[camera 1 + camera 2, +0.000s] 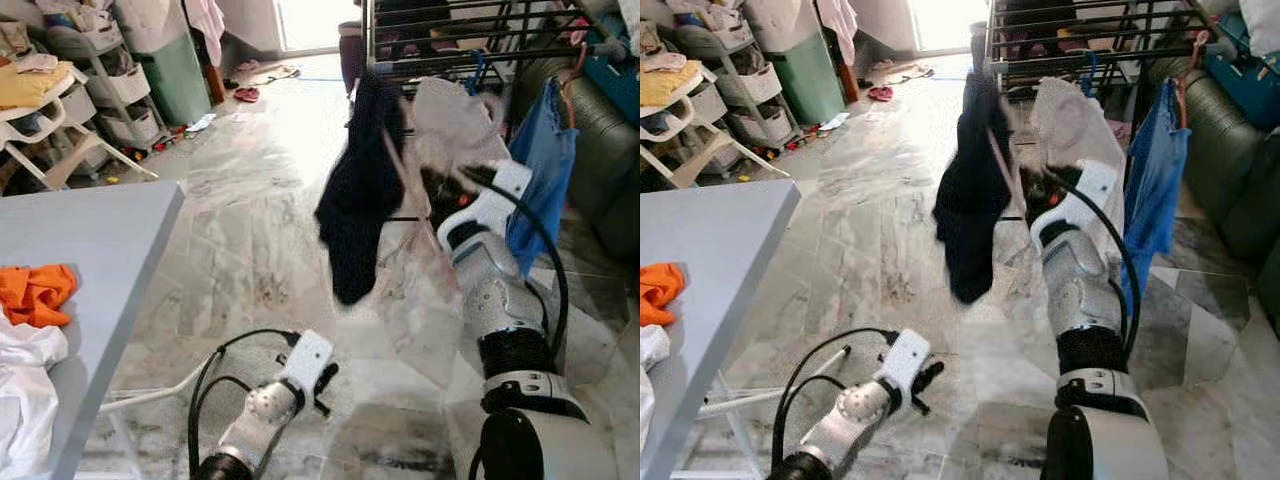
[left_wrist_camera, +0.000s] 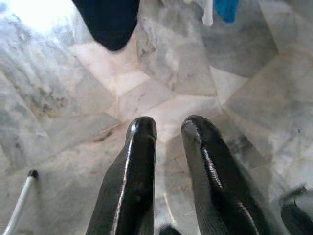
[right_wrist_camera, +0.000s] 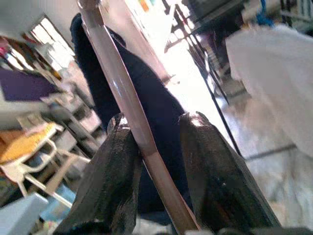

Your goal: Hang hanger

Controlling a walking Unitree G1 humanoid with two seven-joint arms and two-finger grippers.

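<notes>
The right gripper (image 3: 154,142) was open around the hanger (image 3: 122,93); its shirt (image 1: 360,190), just ahead, could swing and slip off.

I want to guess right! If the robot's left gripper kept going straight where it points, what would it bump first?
Probably the marble floor. The left gripper hangs low, pointing at bare tiles; the dark garment hangs farther off.

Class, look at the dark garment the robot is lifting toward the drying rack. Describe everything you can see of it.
The dark navy garment looks like soft cloth, limp and bunched, hanging over a slim brownish hanger. It is held up in the air above the marble floor, just before the black drying rack, its lower end dangling free. The right gripper has the hanger's bar loose between its open fingers; a pale garment hangs close beside it.
</notes>
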